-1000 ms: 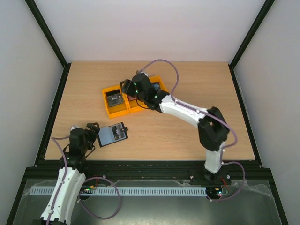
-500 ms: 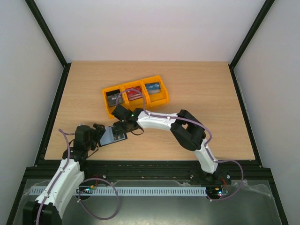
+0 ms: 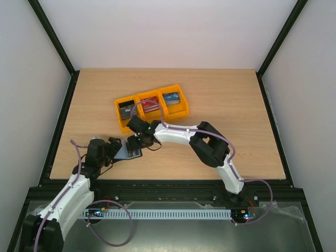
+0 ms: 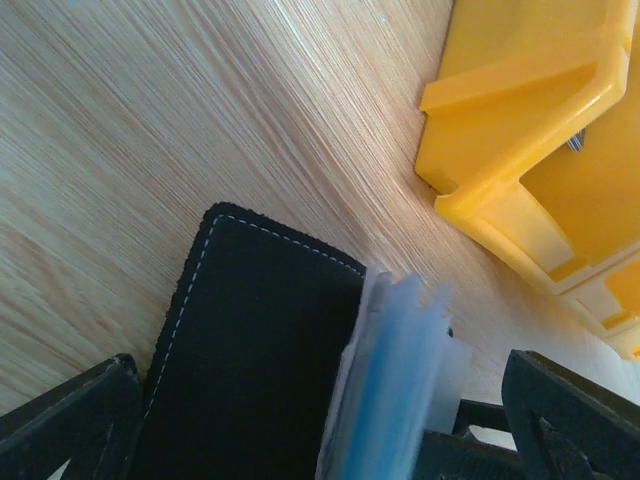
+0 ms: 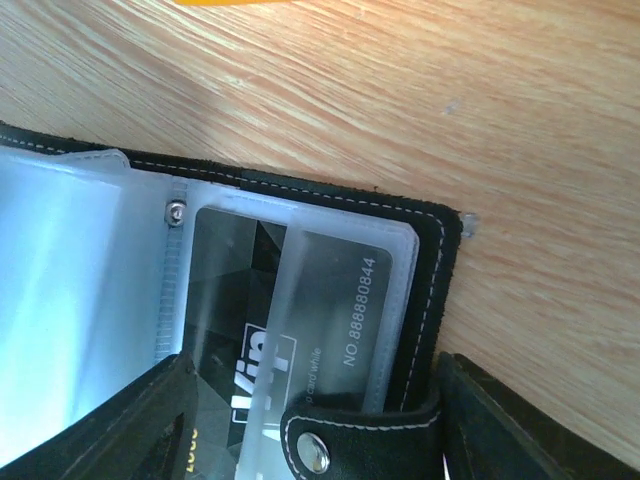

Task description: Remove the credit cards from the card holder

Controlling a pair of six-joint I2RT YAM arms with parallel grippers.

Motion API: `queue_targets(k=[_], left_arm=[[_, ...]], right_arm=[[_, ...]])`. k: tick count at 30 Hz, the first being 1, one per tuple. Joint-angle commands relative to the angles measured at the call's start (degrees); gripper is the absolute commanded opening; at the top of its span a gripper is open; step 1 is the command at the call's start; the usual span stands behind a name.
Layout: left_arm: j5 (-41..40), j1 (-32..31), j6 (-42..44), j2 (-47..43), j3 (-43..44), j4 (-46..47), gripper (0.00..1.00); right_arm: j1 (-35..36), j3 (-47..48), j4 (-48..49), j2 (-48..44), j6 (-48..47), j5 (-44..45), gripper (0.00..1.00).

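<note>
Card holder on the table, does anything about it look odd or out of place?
Nothing damaged or spilled. The black bifold card holder lies open and skewed to the edge of the table, a dark grey card still in its clear sleeve.

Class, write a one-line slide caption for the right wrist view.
Right gripper straddles an open black card holder, a dark card in its clear sleeve.

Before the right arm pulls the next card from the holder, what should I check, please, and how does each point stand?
1. Card holder lies open: ok.
2. A dark card is inside it, there to pull: ok.
3. Right gripper open, over the holder's snap edge: ok.
4. Left gripper open around the holder; firm contact: cannot tell.
5. Free room in the yellow bins: cannot tell.
</note>
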Motion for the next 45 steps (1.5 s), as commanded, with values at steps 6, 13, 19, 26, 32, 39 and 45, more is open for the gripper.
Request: queue_targets(k=[6,13,19,26,32,39,45], left_arm=[[1.52,-2.55,-0.71,2.67,-1.84,-0.58,0.85],[1.37,-3.04,-0.88,3.14,-1.98,-0.13,0.63],[1.27,-3.07,-0.88,2.94,-2.05,0.03,0.47],[1.35,-3.07,1.65,1.11,-1.72,0.75,0.02],[4.60,-2.95,5.93,-2.74,0.47,2.67,0.02],[11.66,-2.95,11.03,-6.09,3.89,7.64,0.02],[28.56,-3.10,24.47,-11.10,6.42,24.02,0.02]], right_arm=[[0.13,-2.14,2.69,-0.17,0.80,-4.64,0.62],[0.00,-2.46,3.70,-0.49,1.82,-4.56,0.61],[0.02,-2.48,4.18,-0.28,2.05,-5.27,0.62],[-0.48,-2.55,4.58,-1.63,1.65,-5.54,0.62],[-3.65,-5.93,4.74,-9.68,-3.42,-3.86,0.66],[-8.09,-15.69,7.43,-24.14,-10.74,-4.01,0.74],[-9.66,-25.31,17.23,-41.84,-16.11,-10.73,0.86]])
